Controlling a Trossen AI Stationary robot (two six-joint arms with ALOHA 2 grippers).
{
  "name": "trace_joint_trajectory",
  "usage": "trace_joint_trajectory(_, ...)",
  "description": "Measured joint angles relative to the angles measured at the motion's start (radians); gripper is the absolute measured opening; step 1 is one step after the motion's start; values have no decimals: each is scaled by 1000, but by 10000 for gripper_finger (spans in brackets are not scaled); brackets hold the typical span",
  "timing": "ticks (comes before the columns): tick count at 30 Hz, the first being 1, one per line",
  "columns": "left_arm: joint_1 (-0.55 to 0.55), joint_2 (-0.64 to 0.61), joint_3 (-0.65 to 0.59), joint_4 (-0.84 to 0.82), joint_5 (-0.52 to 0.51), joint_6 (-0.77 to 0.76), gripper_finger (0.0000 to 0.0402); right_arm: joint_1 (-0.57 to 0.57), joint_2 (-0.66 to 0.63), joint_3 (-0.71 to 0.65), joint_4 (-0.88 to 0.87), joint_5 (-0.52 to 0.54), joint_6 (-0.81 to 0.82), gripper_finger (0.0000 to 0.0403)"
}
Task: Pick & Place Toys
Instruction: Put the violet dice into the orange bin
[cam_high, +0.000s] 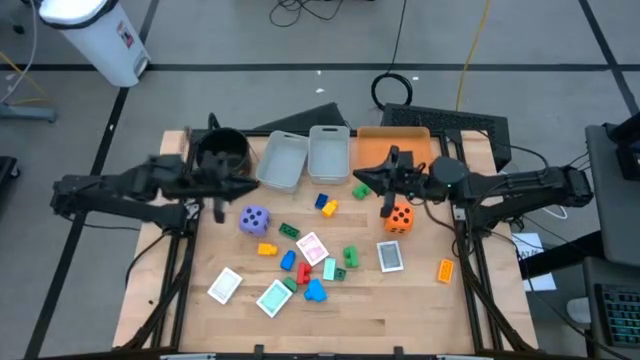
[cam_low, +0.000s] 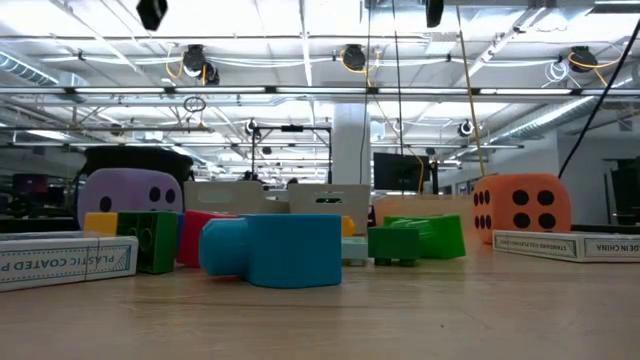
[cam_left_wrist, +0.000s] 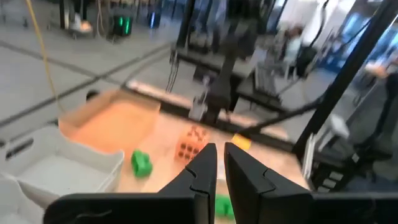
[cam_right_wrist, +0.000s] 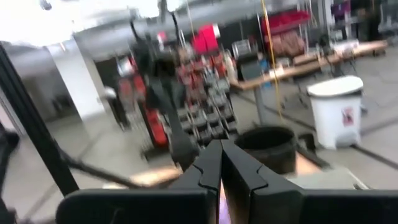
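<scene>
Both arms reached in from the sides, level above the table. The left gripper (cam_high: 222, 205) hung near the black pot (cam_high: 222, 150), its fingers pinched nearly together and holding nothing. The right gripper (cam_high: 385, 192) hung high above the table, its fingers shut tight and empty too.

The toys lay spread over the middle of the wooden table (cam_high: 420, 310) — a purple die (cam_high: 254, 219), small blocks, and cards lying flat. A blue block (cam_low: 272, 249) lay on its side, long way across.

Behind stood a big bright room with ceiling lights.
</scene>
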Motion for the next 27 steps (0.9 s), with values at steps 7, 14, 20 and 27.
trace_joint_trajectory(7, 6, 100, 0, 54, -46, -5, 37, -1, -2, -33, 57, 2, -48, 4)
trace_joint_trajectory(14, 59, 122, 0, 58, -42, -54, 42, -1, -3, -76, 76, 1, -42, 4)
trace_joint_trajectory(20, 134, 110, 0, 60, 14, -174, 103, -2, -3, -95, 107, 2, -41, 6)
trace_joint_trajectory(27, 205, 108, 0, 57, 10, -196, 190, -16, -3, -95, 125, 4, -41, 46)
